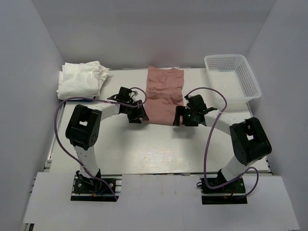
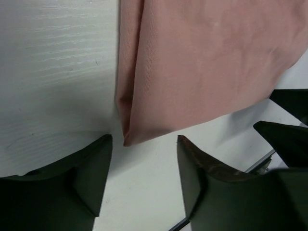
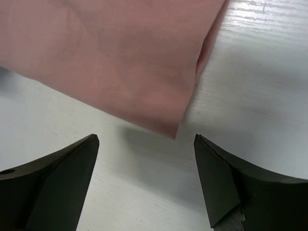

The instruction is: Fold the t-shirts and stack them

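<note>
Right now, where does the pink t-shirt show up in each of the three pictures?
Top external: the pink t-shirt lies mid-table toward the far edge, with the left pincer and right pincer at its near corners.
Left wrist: upper right, a corner just ahead of the open pincer.
Right wrist: upper left, a corner just ahead of the open pincer.
Shared landmark: the white table under it.

White rectangular plastic mesh basket (image 1: pixel 225 57): upright, at far right corner of white wood-grain tabletop (image 1: pixel 159 144). Open side up, lattice walls flaring outward. Pale grey flat panel walls (image 1: pixel 159 29) enclose tabletop on left, back and right.
</note>
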Robot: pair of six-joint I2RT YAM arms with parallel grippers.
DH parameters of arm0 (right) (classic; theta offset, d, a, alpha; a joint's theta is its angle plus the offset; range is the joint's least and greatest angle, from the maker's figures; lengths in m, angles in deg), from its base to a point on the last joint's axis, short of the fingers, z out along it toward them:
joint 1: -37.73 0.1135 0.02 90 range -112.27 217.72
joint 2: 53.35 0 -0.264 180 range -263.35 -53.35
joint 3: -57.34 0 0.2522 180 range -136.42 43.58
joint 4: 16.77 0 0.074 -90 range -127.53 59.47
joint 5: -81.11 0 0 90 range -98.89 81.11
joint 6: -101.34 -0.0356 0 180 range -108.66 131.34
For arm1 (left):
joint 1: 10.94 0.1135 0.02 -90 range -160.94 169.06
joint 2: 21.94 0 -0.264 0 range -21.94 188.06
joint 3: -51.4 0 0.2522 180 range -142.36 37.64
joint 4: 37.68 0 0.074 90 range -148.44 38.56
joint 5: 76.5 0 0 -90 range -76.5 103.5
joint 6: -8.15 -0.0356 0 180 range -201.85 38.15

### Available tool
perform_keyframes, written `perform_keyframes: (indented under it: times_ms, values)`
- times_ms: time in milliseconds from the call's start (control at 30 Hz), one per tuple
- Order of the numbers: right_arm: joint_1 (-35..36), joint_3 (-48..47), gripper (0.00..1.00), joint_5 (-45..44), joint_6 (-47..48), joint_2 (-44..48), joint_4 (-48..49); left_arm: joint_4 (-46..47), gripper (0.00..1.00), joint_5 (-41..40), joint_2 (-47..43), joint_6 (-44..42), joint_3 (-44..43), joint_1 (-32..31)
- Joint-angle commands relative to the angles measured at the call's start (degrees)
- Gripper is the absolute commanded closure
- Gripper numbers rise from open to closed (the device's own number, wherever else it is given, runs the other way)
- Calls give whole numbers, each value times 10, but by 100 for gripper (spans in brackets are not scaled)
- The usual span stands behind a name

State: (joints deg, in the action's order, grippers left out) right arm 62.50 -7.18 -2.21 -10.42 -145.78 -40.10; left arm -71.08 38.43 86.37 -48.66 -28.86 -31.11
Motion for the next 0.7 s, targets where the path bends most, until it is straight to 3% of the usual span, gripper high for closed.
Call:
perform_keyframes:
  times_ms: [0, 133, 233, 267, 333, 367, 400, 467, 667]
  values:
    - [-3, 2, 15, 22, 18, -16, 51, 8, 35, -5, 4, -11, -17, -5]
    - [-3, 1, 19, 12, 26, -38, 56, 14, 47, -10, 16, -11, -11, -16]
    - [-3, -4, 33, 7, 27, -43, 56, 14, 52, -15, 32, -6, -17, -22]
    - [-4, -3, 55, 8, 25, -43, 59, 14, 56, -15, 39, -6, -17, -22]
    - [-2, -6, 75, 10, 25, -43, 57, 22, 65, -15, 45, -6, -23, -22]
    - [-1, -10, 87, 11, 27, -43, 47, 22, 84, -15, 45, -6, -29, -27]
    - [-2, -13, 92, 14, 32, -42, 39, 22, 99, -15, 45, -6, -29, -27]
    - [0, -18, 100, 23, 40, -31, 9, 16, 100, -9, 36, -6, -29, -27]
    - [2, -2, 100, 39, 53, 70, -98, -11, 100, 3, -64, -6, 36, -37]
